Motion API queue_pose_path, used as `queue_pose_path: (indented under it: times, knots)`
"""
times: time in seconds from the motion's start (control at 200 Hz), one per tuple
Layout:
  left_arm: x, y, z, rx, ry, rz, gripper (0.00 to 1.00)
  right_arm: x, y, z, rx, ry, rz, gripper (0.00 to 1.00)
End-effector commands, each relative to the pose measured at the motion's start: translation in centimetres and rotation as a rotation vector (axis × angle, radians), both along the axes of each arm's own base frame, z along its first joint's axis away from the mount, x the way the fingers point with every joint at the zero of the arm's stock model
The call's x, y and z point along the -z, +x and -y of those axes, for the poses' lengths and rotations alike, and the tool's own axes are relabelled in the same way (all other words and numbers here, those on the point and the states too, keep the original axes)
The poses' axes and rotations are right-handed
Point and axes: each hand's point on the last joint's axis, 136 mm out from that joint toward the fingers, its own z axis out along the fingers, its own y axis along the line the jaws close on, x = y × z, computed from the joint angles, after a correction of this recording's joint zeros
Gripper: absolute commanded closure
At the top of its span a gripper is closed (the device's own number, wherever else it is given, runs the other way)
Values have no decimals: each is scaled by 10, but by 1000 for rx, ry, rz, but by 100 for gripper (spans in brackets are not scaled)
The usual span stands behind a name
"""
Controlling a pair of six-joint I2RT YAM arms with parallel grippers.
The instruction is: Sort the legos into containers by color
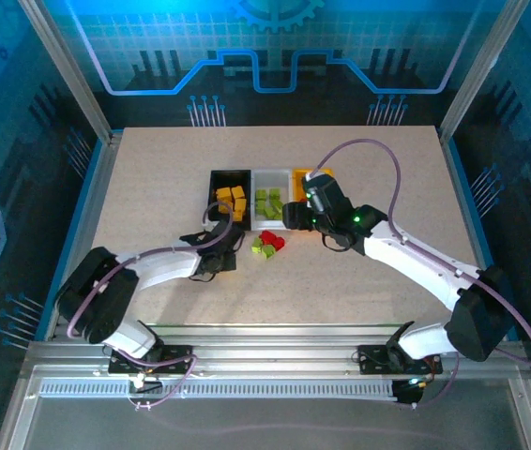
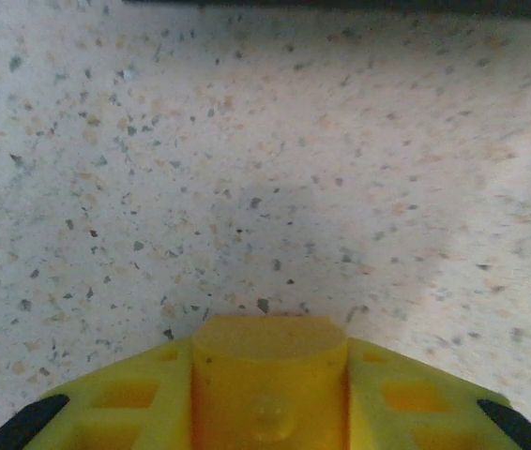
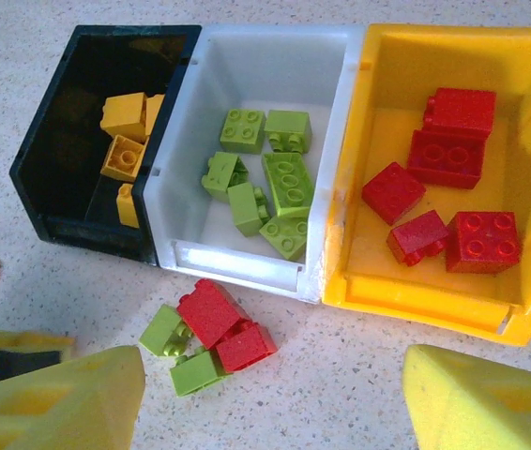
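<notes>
My left gripper (image 2: 270, 354) is shut on a yellow-orange lego (image 2: 270, 398) just above the speckled table; from above it (image 1: 227, 261) sits in front of the black container (image 1: 219, 178). That container holds yellow-orange legos (image 3: 123, 115). The white container (image 3: 275, 56) holds several green legos (image 3: 287, 183), and the yellow-orange container (image 3: 434, 305) holds several red ones (image 3: 392, 192). Two red legos (image 3: 211, 311) and two green legos (image 3: 195, 372) lie loose in front of the white container. My right gripper (image 3: 270, 403) hovers open over the table beside them, with nothing between its fingers.
The three containers stand side by side in the middle of the table (image 1: 153, 178). Blue-lit walls and metal posts (image 1: 68, 66) fence the table. Both arms reach in from the near edge, their cables (image 1: 378, 150) looping above.
</notes>
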Motion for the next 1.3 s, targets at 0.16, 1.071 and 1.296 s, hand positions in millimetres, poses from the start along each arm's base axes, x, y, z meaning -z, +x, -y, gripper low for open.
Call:
queue_pose_path:
  times: [0.16, 1.071, 1.296]
  knots:
    - [-117, 70, 17, -47, -180, 248, 68, 5, 0, 7, 33, 23, -11, 26]
    - [-149, 166, 19, -141, -291, 314, 1, 94, -32, -53, -8, 60, -269, 20]
    - [-162, 97, 34, -68, -362, 366, 1, 117, -20, -66, 142, 81, -324, 29]
